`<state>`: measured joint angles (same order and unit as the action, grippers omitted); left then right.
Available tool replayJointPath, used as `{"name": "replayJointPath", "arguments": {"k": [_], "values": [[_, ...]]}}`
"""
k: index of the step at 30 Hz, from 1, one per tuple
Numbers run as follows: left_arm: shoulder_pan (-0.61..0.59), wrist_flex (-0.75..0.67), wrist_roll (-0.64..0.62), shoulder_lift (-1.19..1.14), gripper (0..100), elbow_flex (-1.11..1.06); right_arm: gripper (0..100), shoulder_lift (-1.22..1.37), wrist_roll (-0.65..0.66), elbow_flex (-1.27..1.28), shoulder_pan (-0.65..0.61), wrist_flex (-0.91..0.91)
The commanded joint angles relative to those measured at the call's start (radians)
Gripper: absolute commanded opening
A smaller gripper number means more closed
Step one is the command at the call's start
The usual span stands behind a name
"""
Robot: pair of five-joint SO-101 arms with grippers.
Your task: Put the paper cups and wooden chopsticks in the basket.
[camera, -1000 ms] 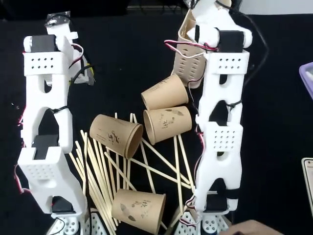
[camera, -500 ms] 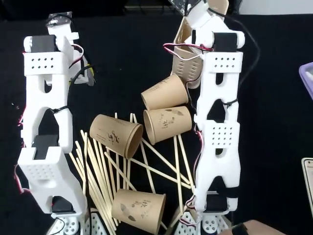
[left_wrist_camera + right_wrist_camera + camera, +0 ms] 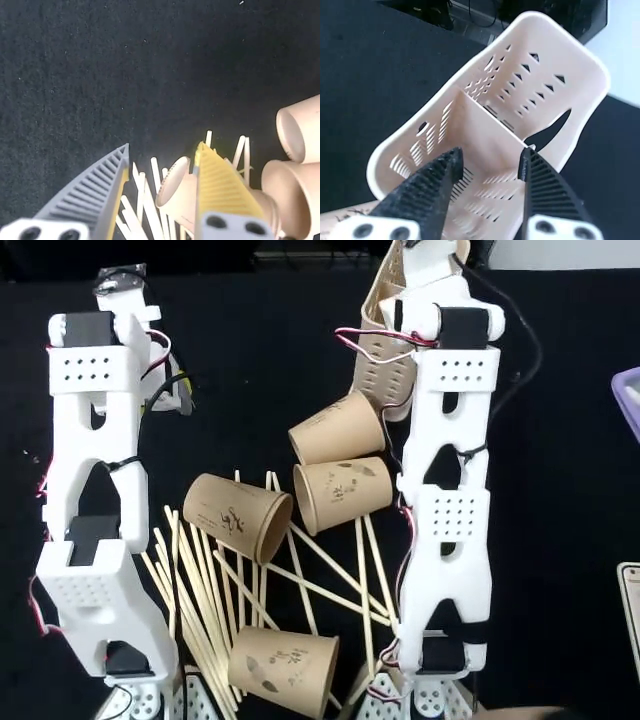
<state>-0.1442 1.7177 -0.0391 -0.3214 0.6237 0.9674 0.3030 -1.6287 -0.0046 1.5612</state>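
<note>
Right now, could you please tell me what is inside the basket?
Inside the basket I see bare slotted walls and nothing resting there. Its nearest part is hidden behind the open right gripper.

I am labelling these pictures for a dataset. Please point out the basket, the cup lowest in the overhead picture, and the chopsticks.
basket [image 3: 530,90]: right wrist view, slotted inner wall.
lowest cup [image 3: 285,670]: high view, its side wall.
chopsticks [image 3: 200,600]: high view, middle of the bundle.

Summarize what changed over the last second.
The wrist end of the right arm swung slightly toward the left arm, then back; the basket beside it seems to have shifted with it. The right claw is open over the basket, gripping nothing. Left arm, paper cups and chopsticks stayed put.
</note>
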Motion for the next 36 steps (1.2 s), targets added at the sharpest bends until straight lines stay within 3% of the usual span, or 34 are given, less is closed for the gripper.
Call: {"name": "replayJointPath", "arguments": {"k": [1,11,18,28,36], "values": [[0.004,-0.003,-0.071,0.069,22,0.047,19.1,-0.091,-0.094,-0.039,0.021,-0.038],[0.004,-0.002,-0.077,0.069,22,0.062,19.2,-0.216,-0.199,0.010,0.158,-0.063],[0.004,0.031,-0.074,0.069,21,0.070,28.7,-0.117,-0.358,0.110,0.190,-0.293],[-0.005,0.032,-0.072,0.069,21,0.062,25.8,-0.101,-0.371,0.119,0.117,-0.344],[-0.007,0.040,-0.072,0.069,21,0.062,25.8,-0.007,-0.371,0.148,0.143,-0.399]]}}
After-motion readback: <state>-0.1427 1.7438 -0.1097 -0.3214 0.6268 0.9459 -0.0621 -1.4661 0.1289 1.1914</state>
